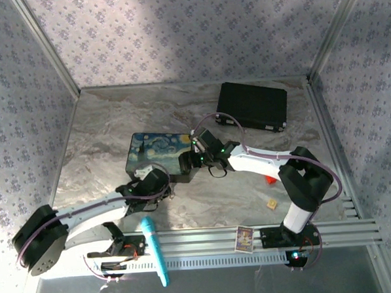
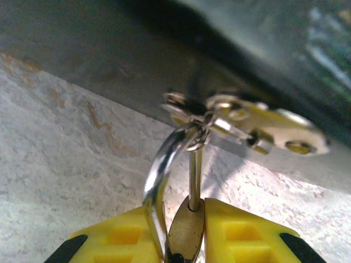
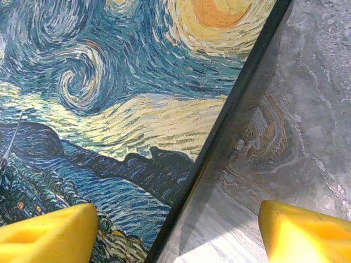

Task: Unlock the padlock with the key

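— Padlock [image 2: 185, 235]?
— At 6 o'clock in the left wrist view, brass body pinched between the yellow pads [image 2: 241, 233] of the left gripper [image 2: 184, 219]. Shackle [image 2: 156, 175] arching up toward 12.
— Box's latch?
— At the top of the shackle, lying out toward 2 o'clock. Too blurred to count the pieces on it.
— Underneath?
— Marbled table [image 2: 66, 142].
— Seen from above?
— Left gripper at 7 o'clock of the painted box [image 1: 158, 152], right at its edge.
— Right gripper [image 3: 178, 230]?
— Spread wide, nothing between the fingers. Straddling the box's edge at about 4 o'clock, one finger over the painted lid, the other over the table.
— Farther out?
— Black case [image 1: 254, 106] at 1 o'clock of the box. Red block [image 1: 271, 179] and tan cube [image 1: 271, 204] toward 4, well apart from it. Teal tool [image 1: 155, 250] at 6, on the rail [image 1: 207, 241].
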